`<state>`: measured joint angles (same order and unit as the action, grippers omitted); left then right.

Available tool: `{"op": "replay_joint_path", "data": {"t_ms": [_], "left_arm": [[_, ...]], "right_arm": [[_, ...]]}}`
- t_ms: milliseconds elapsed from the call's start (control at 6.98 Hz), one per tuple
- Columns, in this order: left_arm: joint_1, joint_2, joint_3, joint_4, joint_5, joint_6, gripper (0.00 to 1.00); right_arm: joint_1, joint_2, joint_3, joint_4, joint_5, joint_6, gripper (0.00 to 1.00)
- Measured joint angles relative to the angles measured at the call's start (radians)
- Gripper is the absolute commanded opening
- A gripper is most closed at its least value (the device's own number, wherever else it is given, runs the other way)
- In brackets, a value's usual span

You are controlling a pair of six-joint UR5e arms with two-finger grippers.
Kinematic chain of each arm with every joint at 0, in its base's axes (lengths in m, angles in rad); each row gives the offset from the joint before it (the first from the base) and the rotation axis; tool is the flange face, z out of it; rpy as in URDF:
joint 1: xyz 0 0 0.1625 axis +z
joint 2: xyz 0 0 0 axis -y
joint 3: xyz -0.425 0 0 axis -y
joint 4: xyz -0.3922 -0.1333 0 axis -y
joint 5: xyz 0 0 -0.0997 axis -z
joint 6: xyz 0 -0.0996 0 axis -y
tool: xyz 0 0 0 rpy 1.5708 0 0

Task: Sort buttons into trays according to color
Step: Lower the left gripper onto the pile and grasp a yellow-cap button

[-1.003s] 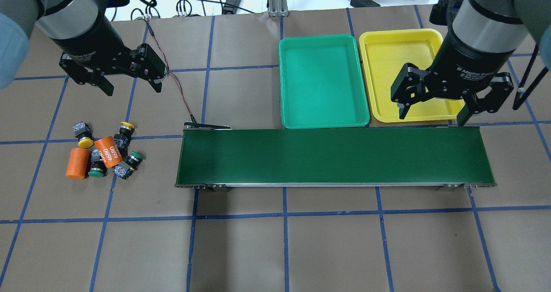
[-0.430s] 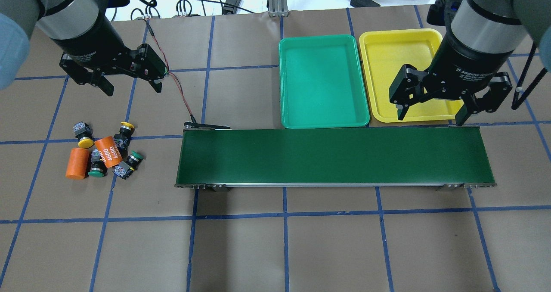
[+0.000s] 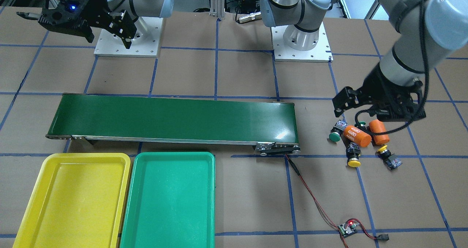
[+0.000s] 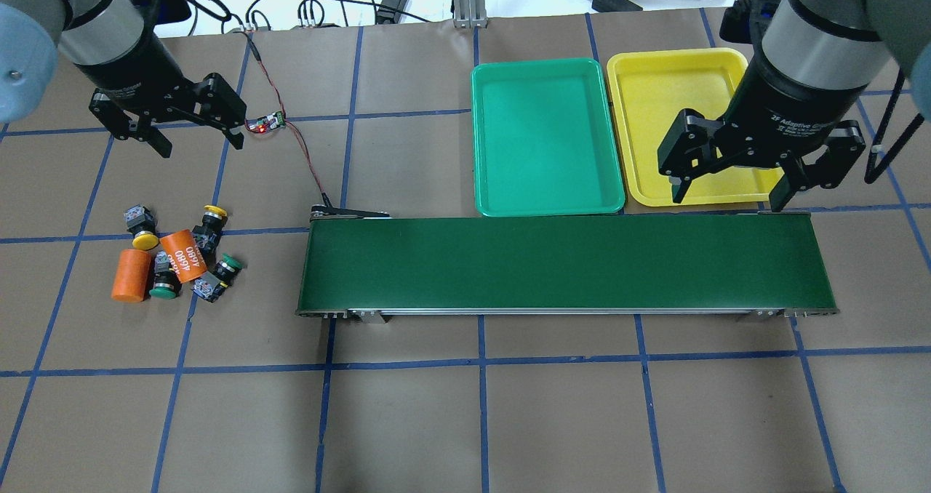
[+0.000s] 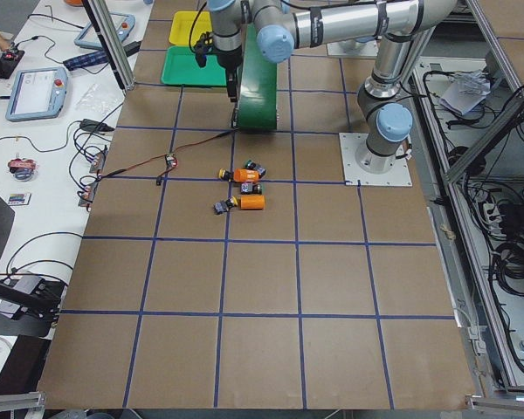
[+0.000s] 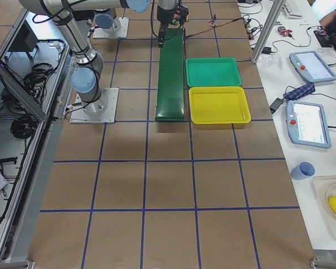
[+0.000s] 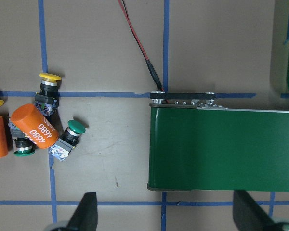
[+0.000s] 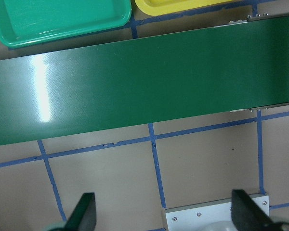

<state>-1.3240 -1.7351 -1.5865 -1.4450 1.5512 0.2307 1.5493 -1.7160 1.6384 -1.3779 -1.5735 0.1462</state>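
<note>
L hand [image 4: 198,144] & R hand [image 4: 727,198] both spread apart, empty; buttons [image 4: 209,227] clustered w/ orange cyls [image 4: 180,256] near belt [image 4: 567,264].

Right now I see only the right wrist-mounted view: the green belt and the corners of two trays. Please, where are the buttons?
Observer: All four buttons lie in one cluster on the table, past the end of the belt on the left arm's side, mixed with two orange cylinders.
Operator: Is something already in the trays?
Observer: No. The green tray and the yellow tray both hold nothing.
Operator: And the left gripper?
Observer: The left gripper has its jaws open and holds nothing. It hangs above the table, touching no button.
</note>
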Motion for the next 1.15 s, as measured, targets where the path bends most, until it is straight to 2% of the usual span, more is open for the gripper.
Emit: {"op": "replay_joint_path", "data": {"t_ms": [287,573,1147], "left_arm": [[0.084,-0.155,-0.017,0.166,0.003,0.194,1.00],[0.114,-0.265,-0.030,0.250,0.004,0.256,1.00],[0.123,-0.342,-0.033,0.293,0.017,0.309,1.00]], "right_arm": [[0.000,-0.001,0.006,0.006,0.000,-0.001,1.00],[0.000,-0.001,0.008,0.008,0.000,-0.002,1.00],[0.000,-0.001,0.026,0.001,-0.009,-0.002,1.00]]}}
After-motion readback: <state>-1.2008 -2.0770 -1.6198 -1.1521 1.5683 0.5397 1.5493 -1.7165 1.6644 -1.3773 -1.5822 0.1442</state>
